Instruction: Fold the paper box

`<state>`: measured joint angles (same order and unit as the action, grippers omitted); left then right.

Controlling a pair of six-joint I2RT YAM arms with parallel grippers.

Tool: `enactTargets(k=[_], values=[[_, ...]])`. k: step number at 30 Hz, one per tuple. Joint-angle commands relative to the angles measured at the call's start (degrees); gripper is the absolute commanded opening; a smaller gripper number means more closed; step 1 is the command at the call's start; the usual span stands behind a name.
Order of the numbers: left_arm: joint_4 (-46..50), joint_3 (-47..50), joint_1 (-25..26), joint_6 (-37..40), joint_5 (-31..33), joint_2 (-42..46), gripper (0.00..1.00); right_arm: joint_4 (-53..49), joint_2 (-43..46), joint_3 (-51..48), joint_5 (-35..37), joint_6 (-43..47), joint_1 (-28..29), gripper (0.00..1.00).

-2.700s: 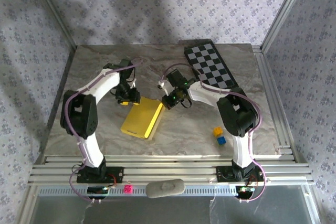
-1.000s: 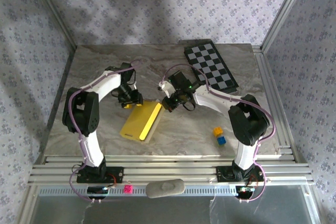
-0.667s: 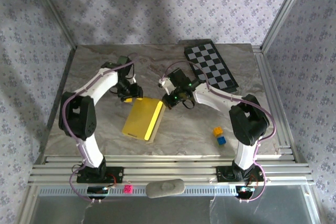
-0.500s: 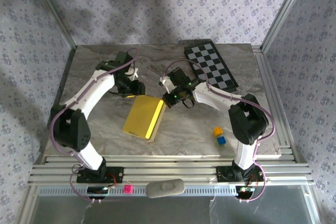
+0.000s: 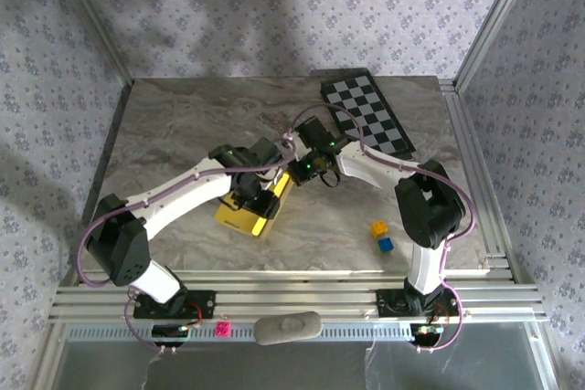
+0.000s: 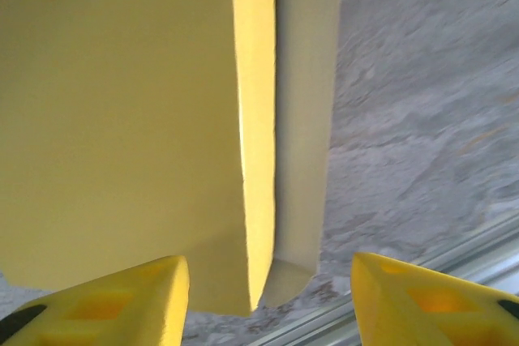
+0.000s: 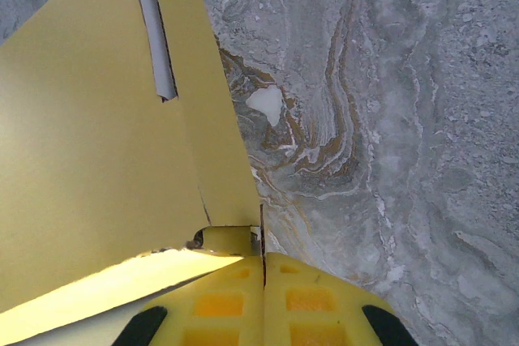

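Box (image 6: 122, 119): likely light, thin, bendy card; grip flap edges.
Left gripper (image 6: 268, 269): half-wide, over box edge.
Right gripper (image 7: 263, 269): closed at corner.

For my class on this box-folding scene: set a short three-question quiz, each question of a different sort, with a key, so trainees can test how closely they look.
1. True or false: the right gripper, at a corner of the paper box, stands wide open.
2. Where on the table does the chequered board lie? A: near left corner. B: far right corner. C: between the arm bases.
3. What colours are the two small cubes on the table's right half?

Key: 1 false, it is shut on the box's corner. 2 B. 3 yellow and blue.
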<state>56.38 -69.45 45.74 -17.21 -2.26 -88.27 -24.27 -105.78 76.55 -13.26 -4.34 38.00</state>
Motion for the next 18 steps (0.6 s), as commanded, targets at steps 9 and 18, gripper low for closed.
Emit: enactTargets(k=[9, 18], values=[[-0.2, 3.3, 1.8, 0.3, 8.5, -0.7, 0.49, 0.6, 1.9, -2.1, -4.0, -1.0, -0.7, 0.0], [0.4, 4.2, 1.8, 3.2, 12.0, -0.5, 0.44, 4.9, 5.6, -6.2, -7.5, -0.6, -1.1, 0.0]])
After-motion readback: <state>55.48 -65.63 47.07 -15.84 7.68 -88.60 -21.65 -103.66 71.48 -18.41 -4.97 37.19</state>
